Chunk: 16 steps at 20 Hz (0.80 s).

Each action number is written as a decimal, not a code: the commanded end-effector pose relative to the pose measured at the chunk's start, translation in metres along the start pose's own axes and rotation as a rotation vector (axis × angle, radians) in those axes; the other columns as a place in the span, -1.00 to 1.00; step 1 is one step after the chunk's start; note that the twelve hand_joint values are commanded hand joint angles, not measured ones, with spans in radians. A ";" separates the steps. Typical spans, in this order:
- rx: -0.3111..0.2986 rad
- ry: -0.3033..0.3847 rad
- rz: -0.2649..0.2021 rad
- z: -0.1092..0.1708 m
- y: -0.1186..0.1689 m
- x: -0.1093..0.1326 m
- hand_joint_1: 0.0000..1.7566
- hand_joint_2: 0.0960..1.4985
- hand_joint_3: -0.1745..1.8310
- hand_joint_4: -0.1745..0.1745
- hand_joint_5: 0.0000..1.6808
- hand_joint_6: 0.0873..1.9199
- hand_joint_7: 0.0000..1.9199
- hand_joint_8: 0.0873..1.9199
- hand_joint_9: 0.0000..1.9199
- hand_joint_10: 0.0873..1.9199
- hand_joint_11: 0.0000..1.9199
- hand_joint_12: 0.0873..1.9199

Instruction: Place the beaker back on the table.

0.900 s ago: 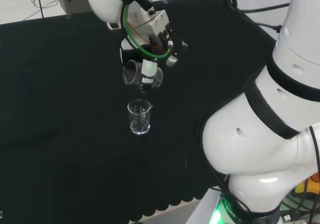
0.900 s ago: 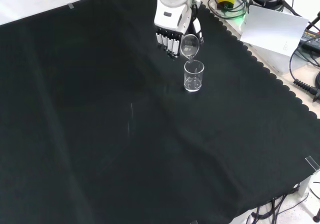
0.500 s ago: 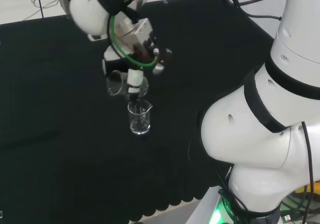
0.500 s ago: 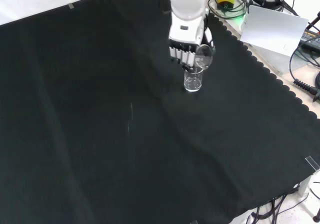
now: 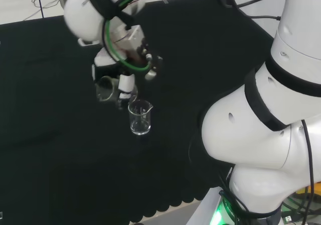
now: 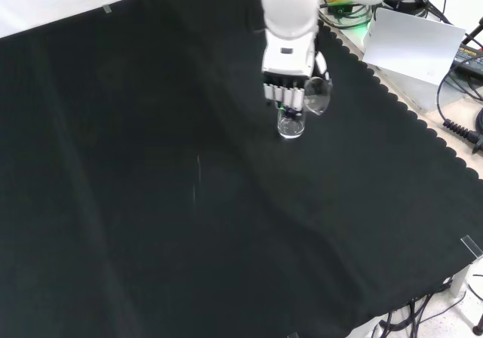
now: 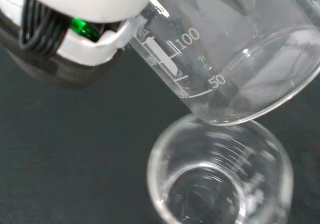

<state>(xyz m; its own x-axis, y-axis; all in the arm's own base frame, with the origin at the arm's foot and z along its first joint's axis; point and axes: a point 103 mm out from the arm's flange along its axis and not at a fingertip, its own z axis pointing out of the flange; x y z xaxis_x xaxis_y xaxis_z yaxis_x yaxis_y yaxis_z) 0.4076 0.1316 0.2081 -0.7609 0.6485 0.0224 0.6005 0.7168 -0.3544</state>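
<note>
Head view: hand curled round a clear beaker, held tilted above the black cloth, at about 10 o'clock from a second beaker standing upright.

Front view: hand entering from 12 o'clock; held beaker at 1 o'clock of the standing beaker, just above it.

Wrist view: held beaker tilted, close over the mouth of the standing beaker; contact not discernible.

Step in hand, judged: carrying phase, beaker not yet on the cloth. Next move: clear the standing beaker, right the held one, lower onto bare cloth, then release.
</note>
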 end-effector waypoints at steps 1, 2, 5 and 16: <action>-0.157 0.181 0.264 0.039 -0.069 -0.113 0.49 -0.23 -0.11 -1.00 0.46 -0.27 0.33 -0.30 0.81 -1.00 0.42 -0.35; -0.167 0.193 0.267 0.039 -0.069 -0.115 0.49 -0.23 -0.11 -1.00 0.46 -0.27 0.33 -0.30 0.81 -1.00 0.42 -0.35; -0.200 0.219 0.279 0.041 -0.071 -0.118 0.49 -0.23 -0.11 -1.00 0.46 -0.27 0.33 -0.30 0.81 -1.00 0.42 -0.34; -0.301 0.293 0.310 0.058 -0.069 -0.133 0.49 -0.23 -0.11 -1.00 0.46 -0.26 0.33 -0.29 0.81 -1.00 0.41 -0.34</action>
<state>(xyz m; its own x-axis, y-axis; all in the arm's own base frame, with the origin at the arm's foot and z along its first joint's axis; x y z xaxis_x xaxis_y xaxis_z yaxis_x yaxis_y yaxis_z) 0.4478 -0.0151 0.1860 -0.4766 0.8589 0.1874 0.8481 0.5053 -0.1590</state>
